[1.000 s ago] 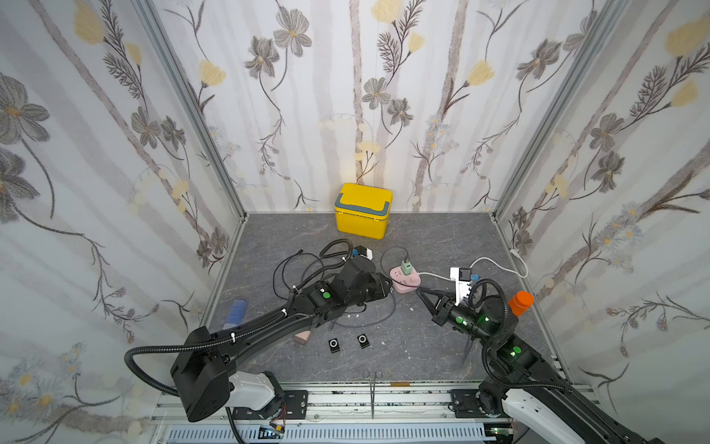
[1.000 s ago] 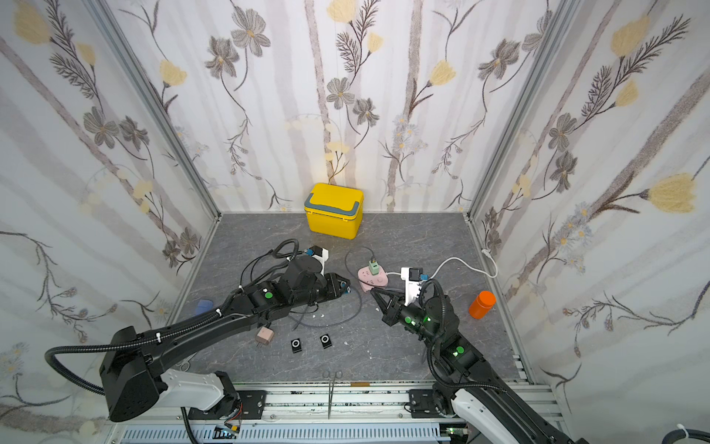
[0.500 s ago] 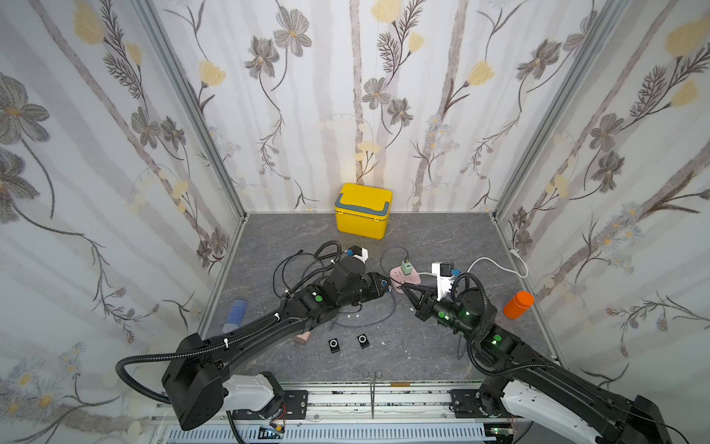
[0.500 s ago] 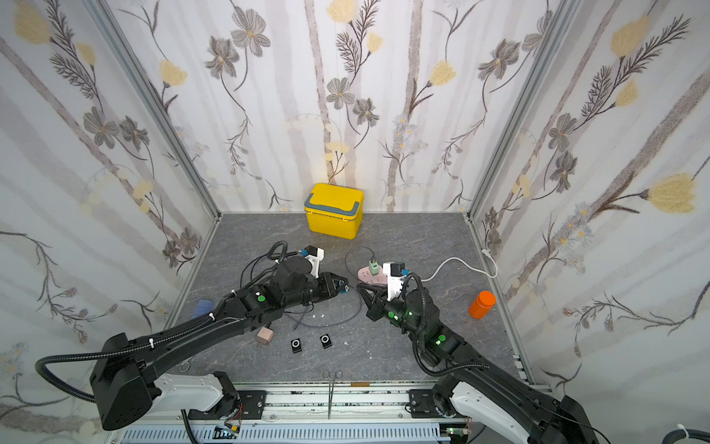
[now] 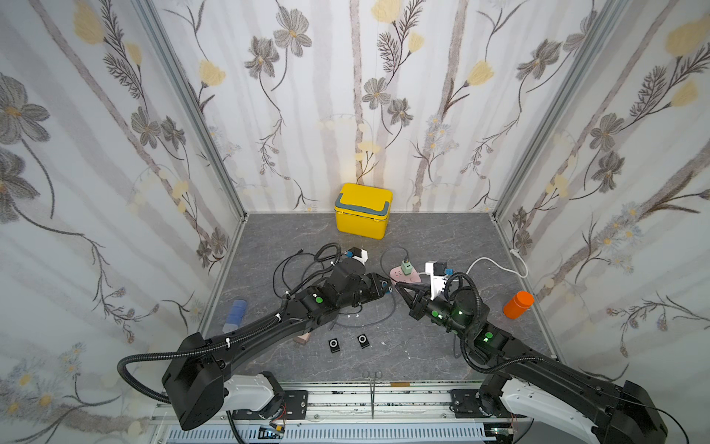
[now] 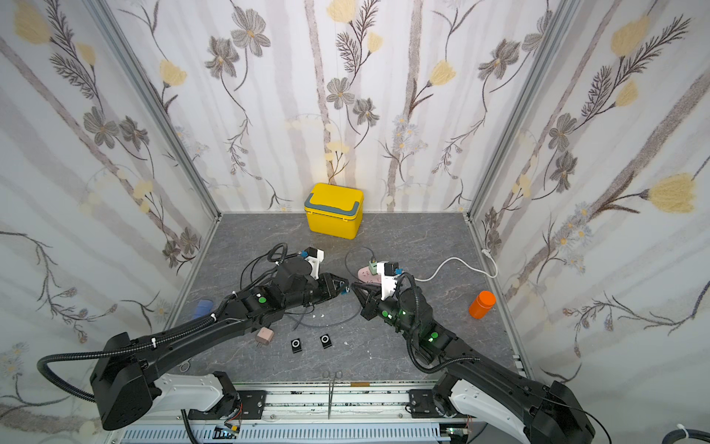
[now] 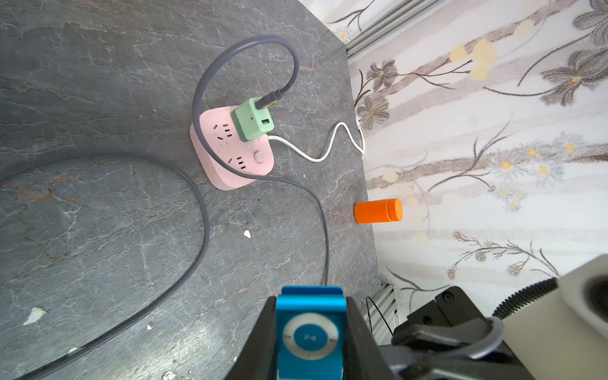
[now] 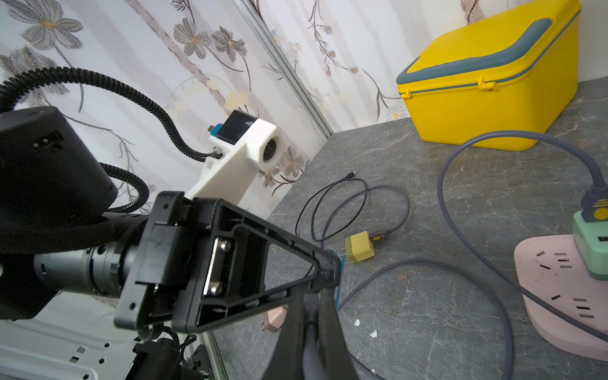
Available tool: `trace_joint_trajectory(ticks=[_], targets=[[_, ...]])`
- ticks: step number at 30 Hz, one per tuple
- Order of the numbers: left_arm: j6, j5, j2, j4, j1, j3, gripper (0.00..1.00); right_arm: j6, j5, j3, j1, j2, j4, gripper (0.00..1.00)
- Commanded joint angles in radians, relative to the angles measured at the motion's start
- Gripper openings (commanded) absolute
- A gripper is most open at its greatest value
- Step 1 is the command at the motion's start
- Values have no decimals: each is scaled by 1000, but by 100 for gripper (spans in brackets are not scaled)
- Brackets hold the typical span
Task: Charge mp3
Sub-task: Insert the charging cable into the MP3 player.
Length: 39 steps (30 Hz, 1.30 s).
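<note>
The left gripper [image 5: 385,286] stays clamped narrowly on the blue mp3 player [image 7: 311,332], carried clear of the floor just in front of the pink power strip [image 5: 403,273]. The right gripper [image 5: 398,285] is pinched tight on the end of the gray cable [image 7: 206,227], whose other end sits in the green charger [image 7: 251,120] plugged into that strip. A second ago the right gripper hung well off to the strip's orange-bottle side. It has since swung in, and its tip now almost meets the left one in both top views. The left gripper has stayed about where it was. The orange bottle [image 5: 518,304] and two black players [image 5: 334,344] lie where they were.
</note>
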Motion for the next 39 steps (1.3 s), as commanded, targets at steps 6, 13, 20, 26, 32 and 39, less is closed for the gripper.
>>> trace_joint_trajectory(ticks=[6,13,20,26,32,39], targets=[[0,-8,-11,31,0,-2,15,2,38,-12,6,-11,4,0],[3,6,-12,35,0,0,14,-9,39,-3,6,5,-11,0],[11,1,-6,32,-1,-1,14,6,11,-4,6,22,19,0],[17,7,7,27,1,4,14,6,8,2,6,24,20,0],[8,-10,6,27,-1,4,13,10,-4,11,6,51,18,0],[6,-7,3,19,-2,24,13,4,17,-11,6,49,0,0]])
